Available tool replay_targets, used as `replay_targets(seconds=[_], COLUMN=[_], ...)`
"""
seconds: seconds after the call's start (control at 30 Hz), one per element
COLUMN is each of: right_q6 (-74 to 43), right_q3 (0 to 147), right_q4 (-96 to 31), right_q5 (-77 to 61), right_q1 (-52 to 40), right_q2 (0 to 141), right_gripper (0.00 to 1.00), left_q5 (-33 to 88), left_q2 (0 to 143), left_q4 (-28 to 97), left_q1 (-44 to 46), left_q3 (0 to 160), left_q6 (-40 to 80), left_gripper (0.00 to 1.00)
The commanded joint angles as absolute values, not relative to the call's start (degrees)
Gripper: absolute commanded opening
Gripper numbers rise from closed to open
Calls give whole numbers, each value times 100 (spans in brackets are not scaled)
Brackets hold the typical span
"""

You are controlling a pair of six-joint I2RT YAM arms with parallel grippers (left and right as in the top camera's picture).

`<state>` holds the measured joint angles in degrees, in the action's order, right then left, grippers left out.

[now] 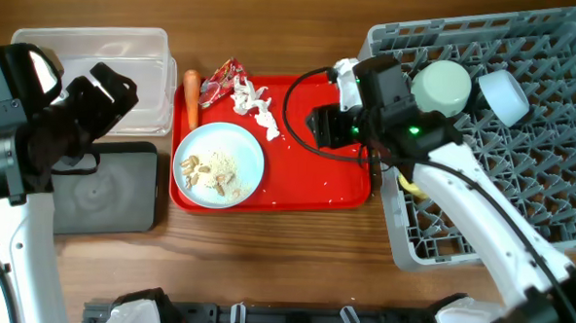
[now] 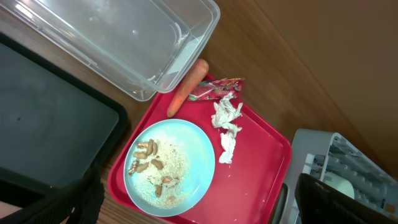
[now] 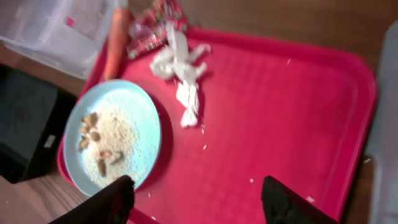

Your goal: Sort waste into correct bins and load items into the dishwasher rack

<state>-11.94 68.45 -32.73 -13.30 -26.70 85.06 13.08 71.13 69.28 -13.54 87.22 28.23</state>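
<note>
A pale blue plate (image 1: 219, 165) with beige crumbs (image 2: 163, 171) lies at the left of the red serving tray (image 1: 316, 187). A crumpled red wrapper (image 1: 221, 84), white tissue (image 1: 254, 106) and a carrot stub (image 1: 190, 97) lie at the tray's far left corner. My right gripper (image 1: 314, 124) is open and empty above the tray's right half. My left gripper (image 1: 101, 100) is open and empty over the clear tub (image 1: 127, 67) and black tray (image 1: 107, 188). The grey rack (image 1: 520, 191) holds a pale green bowl (image 1: 441, 86) and a pale blue bowl (image 1: 503, 97). The spoon is out of view.
The rack stands right against the red tray's right edge. A bit of yellow (image 1: 411, 186) shows in the rack under my right arm. The clear tub is empty in the left wrist view (image 2: 124, 43). Dark equipment lines the table's front edge.
</note>
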Motion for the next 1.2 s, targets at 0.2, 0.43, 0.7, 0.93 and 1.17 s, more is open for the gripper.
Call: replay_targets(seconds=[0.2, 0.43, 0.7, 0.93, 1.17], right_q6=[-775, -1079, -891, -296, -506], right_q3=[6899, 6899, 6893, 6243, 3979], right_q4=[-3225, -3288, -4987, -4556, -3148], right_q5=[-1085, -1098, -200, 386, 381], right_q1=[-2668, -2665, -2665, -2432, -1608], right_q2=[5793, 4862, 4215, 3271, 2075], right_gripper=[100, 99, 100, 100, 100], left_q5=[1212, 1212, 1212, 1212, 1212], left_q2=[7105, 7105, 7105, 7105, 7105], left_q4=[6908, 6908, 6908, 6908, 6908], left_q1=[-1385, -1382, -1382, -1382, -1382], left_q3=[8739, 8739, 8739, 8739, 8739], left_q6=[2880, 2880, 2880, 2880, 2880], left_gripper=[100, 100, 100, 100, 100])
